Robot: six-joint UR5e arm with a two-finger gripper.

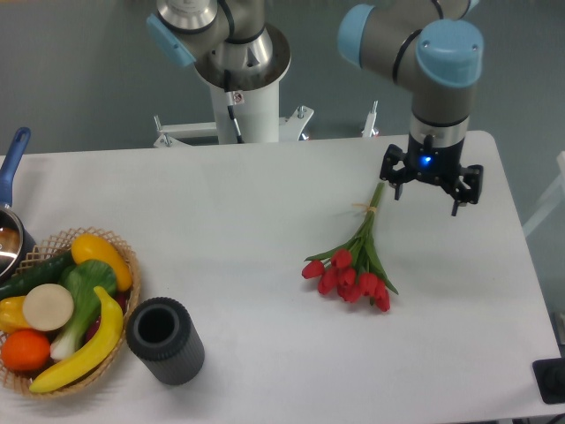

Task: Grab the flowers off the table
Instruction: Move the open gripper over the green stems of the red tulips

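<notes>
The flowers (353,265), a small bunch of red tulips with green stems and a tan band near the stem ends, lie on the white table (265,203) right of centre, blooms toward the front. My gripper (428,196) hangs above the table just right of the stem ends. Its fingers (459,199) are spread apart and hold nothing. It is apart from the flowers.
A wicker basket (79,243) with toy fruit and vegetables stands at the front left. A dark grey cylinder cup (163,340) lies beside it. A pot with a blue handle (11,168) sits at the left edge. The arm's white base (243,97) stands behind the table.
</notes>
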